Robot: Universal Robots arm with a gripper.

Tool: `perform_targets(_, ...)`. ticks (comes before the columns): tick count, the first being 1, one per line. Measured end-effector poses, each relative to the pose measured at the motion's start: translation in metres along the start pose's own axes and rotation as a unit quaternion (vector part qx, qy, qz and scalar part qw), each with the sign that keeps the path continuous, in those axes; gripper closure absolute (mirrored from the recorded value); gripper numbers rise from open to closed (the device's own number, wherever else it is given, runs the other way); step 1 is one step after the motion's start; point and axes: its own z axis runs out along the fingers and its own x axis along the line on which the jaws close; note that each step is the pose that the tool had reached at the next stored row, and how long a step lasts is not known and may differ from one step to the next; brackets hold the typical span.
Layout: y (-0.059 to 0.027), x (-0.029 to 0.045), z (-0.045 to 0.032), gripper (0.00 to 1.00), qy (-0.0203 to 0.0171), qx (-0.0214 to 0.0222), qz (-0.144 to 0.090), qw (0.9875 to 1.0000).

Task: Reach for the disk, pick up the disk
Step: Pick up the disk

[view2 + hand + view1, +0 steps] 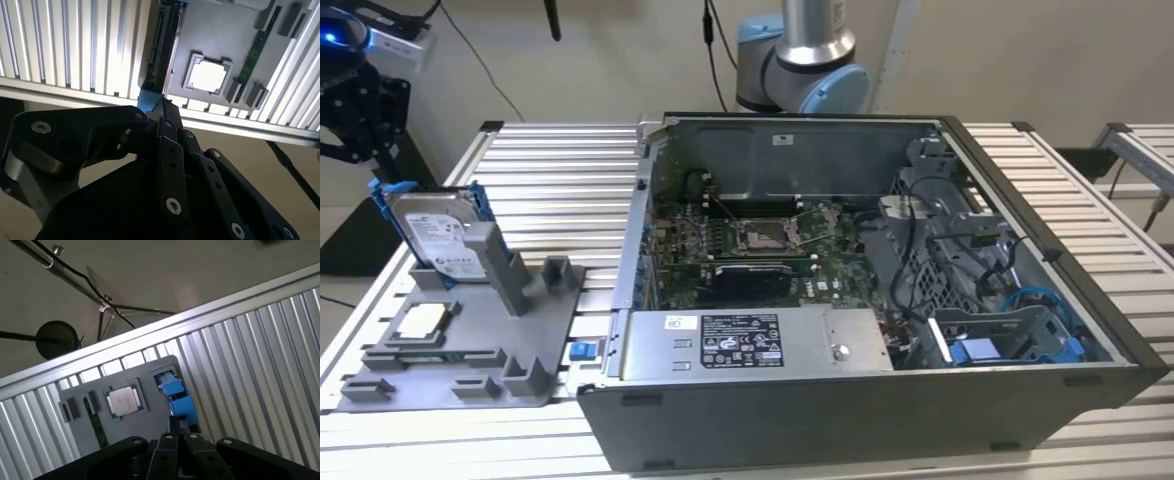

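Note:
The disk (434, 235), a silver-grey drive with a white label and blue rails, stands on edge in a slot of the grey holder (520, 335) at the exterior view's left. My black gripper (367, 158) hangs right over the disk's far top corner. In both wrist views the fingertips come together at the end of the blue rail (149, 102) (178, 397), so the gripper (160, 107) (178, 422) looks shut on the rail. The disk still sits in its slot.
A small square silver chip (424, 320) (207, 77) (124, 401) lies in the holder beside the disk, next to a green memory stick (255, 50). An open computer case (854, 400) takes up the ribbed metal table's middle. The table edge runs close by the holder.

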Motion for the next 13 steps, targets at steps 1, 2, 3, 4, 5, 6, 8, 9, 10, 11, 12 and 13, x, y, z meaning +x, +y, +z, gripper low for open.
perform_targets(1, 0.0003, -0.0008, 0.0, 1.0, 0.0001, -0.0001, -0.005, 1.0)
perform_targets(2, 0.0005, -0.0015, 0.0, 1.0, 0.0002, -0.0002, -0.011, 0.9999)
perform_targets(3, 0.0008, -0.0021, 0.0, 1.0, 0.0003, -0.0003, -0.017, 0.9999)
perform_targets(4, 0.001, -0.0027, 0.0001, 1.0, 0.0003, -0.0004, -0.022, 0.9997)
perform_targets(5, 0.0011, -0.0029, 0.0001, 1.0, 0.0004, -0.0005, -0.029, 0.9996)
perform_targets(6, 0.0011, -0.0029, 0.0001, 1.0, 0.0006, -0.0006, -0.038, 0.9993)
perform_targets(8, 0.0011, -0.0029, 0.0001, 1.0, 0.0007, -0.0008, -0.054, 0.9985)
perform_targets(9, 0.0011, -0.0029, 0.0001, 1.0, 0.0008, -0.0007, -0.06, 0.9982)
perform_targets(10, 0.0011, -0.0029, 0.0, 1.0, 0.0008, -0.0008, -0.062, 0.9981)
perform_targets(11, 0.0011, -0.0029, 0.0001, 1.0, 0.0008, -0.0008, -0.063, 0.998)
perform_targets(12, 0.0011, -0.0029, 0.0001, 1.0, 0.0008, -0.0008, -0.064, 0.998)
perform_targets(13, 0.0011, -0.0029, 0.0001, 1.0, 0.0009, -0.0008, -0.064, 0.9979)
